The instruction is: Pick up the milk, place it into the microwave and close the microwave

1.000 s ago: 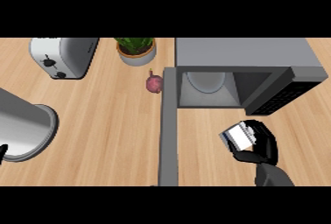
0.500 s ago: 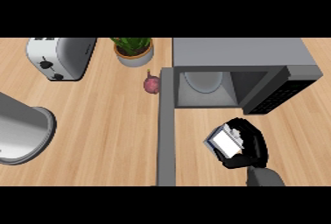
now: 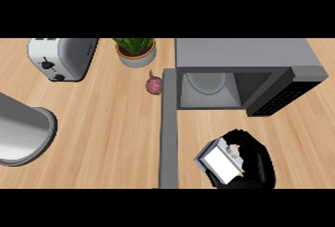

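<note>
The milk, a white carton with a grey-blue edge, lies tilted in my right hand, whose black fingers curl round it at the lower right. The hand and carton hover in front of the microwave, below its open mouth. Its door stands swung open, a grey strip running down the view just left of the carton. A pale round turntable shows inside the cavity. My left hand does not show.
A silver toaster stands at the back left, with a potted plant beside it. A red onion lies close to the door's hinge. A large metal pot fills the left edge.
My right hand has carried the milk left and nearer to me, closer to the open door. The dark bit of left hand at the left edge is gone from view.
</note>
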Action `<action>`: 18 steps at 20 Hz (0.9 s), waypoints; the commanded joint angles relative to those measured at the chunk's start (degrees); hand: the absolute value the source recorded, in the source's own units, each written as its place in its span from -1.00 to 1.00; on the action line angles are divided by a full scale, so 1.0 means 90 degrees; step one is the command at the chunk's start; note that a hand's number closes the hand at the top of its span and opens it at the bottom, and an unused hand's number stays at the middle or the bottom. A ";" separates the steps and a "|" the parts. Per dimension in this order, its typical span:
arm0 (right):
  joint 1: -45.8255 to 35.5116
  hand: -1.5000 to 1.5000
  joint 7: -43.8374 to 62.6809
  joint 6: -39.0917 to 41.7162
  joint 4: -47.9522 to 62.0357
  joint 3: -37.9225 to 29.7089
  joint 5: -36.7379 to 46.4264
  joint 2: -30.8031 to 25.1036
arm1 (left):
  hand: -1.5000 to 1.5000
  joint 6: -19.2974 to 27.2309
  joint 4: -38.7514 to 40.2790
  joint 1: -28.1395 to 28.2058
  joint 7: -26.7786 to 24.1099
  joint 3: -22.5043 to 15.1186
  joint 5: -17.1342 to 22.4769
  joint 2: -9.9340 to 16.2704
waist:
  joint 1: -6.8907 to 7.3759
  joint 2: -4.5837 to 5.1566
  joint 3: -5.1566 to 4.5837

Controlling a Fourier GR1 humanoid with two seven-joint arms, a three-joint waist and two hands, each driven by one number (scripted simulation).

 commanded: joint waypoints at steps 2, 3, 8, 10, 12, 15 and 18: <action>0.0127 1.00 0.0939 -0.0735 -0.1029 0.0298 0.0160 0.0025 | -1.00 -0.0162 0.0023 0.0078 -0.0005 0.0117 -0.0010 -0.0124 | 0.0055 0.0024 0.0006; 0.0492 1.00 0.1060 -0.0991 -0.1450 0.0751 0.0158 0.0025 | -1.00 -0.0212 -0.0098 0.0129 0.0124 0.0249 0.0218 0.0016 | 0.0049 0.0020 0.0006; -0.0689 1.00 0.1169 -0.1904 -0.0864 0.1053 0.0273 0.0026 | -1.00 -0.0358 0.0207 0.0018 0.0142 0.0541 0.0501 0.0092 | 0.0093 0.0029 0.0007; -0.1204 1.00 0.1468 -0.2213 -0.0957 0.0964 0.0357 0.0026 | -1.00 -0.0256 0.0575 -0.0383 0.0137 0.0749 0.0480 0.0378 | 0.0079 0.0032 0.0006; -0.1916 1.00 0.1326 -0.2868 -0.0207 0.1175 0.0332 0.0025 | -1.00 -0.0290 0.0339 -0.0222 0.0146 0.0596 0.0294 0.0147 | 0.0112 0.0036 0.0007; -0.2263 1.00 0.1094 -0.3204 0.0587 0.0934 0.0339 0.0020 | -1.00 -0.0289 0.0456 -0.0312 0.0068 0.0675 0.0217 0.0145 | 0.0117 0.0041 0.0008; -0.2849 1.00 0.1000 -0.3635 0.1515 0.0750 0.0368 0.0020 | -1.00 -0.0427 0.0745 -0.0466 0.0038 0.0806 0.0256 0.0412 | 0.0161 0.0062 0.0008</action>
